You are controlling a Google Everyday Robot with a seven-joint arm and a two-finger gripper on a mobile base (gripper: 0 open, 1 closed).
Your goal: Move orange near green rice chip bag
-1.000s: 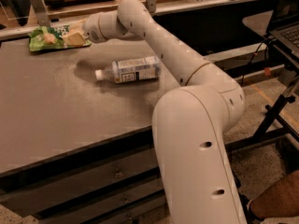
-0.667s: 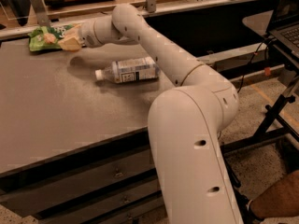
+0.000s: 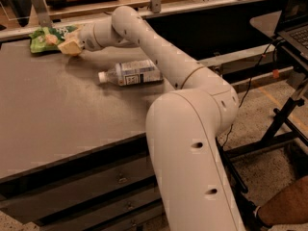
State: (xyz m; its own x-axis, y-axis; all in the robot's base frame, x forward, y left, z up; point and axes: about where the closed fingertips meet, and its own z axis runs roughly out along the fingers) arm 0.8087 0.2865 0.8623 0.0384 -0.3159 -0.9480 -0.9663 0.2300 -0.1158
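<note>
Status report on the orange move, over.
Gripper at far corner of table, orange at its tip. Green rice chip bag right alongside. Bottle not in the way.

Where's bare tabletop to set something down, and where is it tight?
Free: the broad stretch of table from the clear plastic bottle forward to the near edge, and the patch left of its cap, below the green rice chip bag. Crowded: the far-left corner, where the gripper sits right beside the bag; the arm runs close past the bottle's base.
</note>
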